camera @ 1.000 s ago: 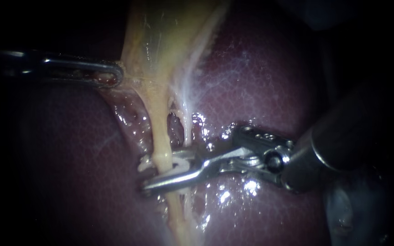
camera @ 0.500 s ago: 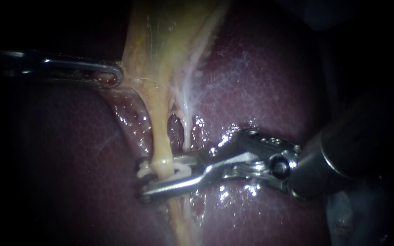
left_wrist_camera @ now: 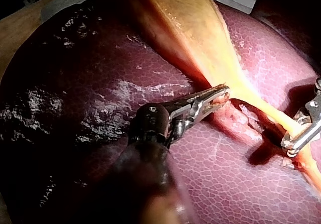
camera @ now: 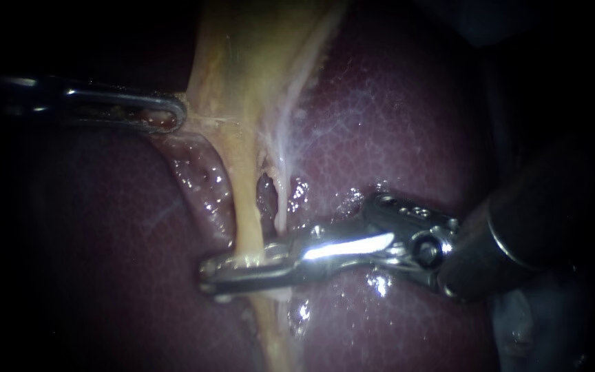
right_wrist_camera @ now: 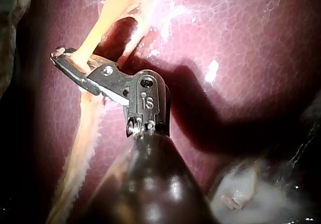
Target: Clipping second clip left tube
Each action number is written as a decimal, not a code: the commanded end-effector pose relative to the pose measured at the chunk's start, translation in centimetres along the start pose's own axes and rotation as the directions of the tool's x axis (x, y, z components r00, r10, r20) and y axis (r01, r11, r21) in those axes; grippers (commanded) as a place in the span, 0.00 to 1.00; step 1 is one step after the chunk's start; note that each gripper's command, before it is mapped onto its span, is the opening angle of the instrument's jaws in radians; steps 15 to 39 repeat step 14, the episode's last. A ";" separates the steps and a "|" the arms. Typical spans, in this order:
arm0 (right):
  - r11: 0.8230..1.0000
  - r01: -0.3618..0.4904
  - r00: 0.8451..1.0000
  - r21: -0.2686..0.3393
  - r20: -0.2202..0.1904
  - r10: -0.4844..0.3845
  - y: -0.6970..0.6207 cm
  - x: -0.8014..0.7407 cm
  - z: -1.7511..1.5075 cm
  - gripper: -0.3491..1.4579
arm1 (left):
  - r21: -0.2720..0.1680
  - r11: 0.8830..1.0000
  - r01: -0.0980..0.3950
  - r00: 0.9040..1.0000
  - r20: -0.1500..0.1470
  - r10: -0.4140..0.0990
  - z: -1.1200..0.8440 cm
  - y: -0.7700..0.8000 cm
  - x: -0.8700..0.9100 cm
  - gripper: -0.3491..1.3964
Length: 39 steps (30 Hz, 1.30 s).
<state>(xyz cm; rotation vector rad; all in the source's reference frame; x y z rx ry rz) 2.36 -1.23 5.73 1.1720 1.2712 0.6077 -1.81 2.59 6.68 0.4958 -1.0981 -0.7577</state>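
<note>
This looks like the squeeze itself: my right instrument (camera: 209,270) has its jaws clamped across the left tube (camera: 242,207) lying on the liver (camera: 394,124), my left instrument (camera: 172,114) grips the gallbladder (camera: 256,55) edge, and next those jaws should open gently and back off

A glistening, dark red liver (camera: 394,124) fills the field. The pale yellow gallbladder (camera: 256,55) lies across it, narrowing between lobes. Tan bench (left_wrist_camera: 17,40) borders the liver.
</note>
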 end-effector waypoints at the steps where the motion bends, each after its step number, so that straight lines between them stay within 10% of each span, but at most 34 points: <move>1: 1.000 0.001 1.000 0.000 0.000 -0.001 0.01 -0.01 0.00 0.00 | 0.000 1.000 0.000 1.000 0.000 0.000 0.00 0.00 0.00 0.00; 39: 1.000 0.002 1.000 0.000 0.001 -0.002 0.08 -0.02 -0.01 0.00 | 0.000 1.000 0.000 1.000 0.000 0.000 0.00 0.00 0.00 0.00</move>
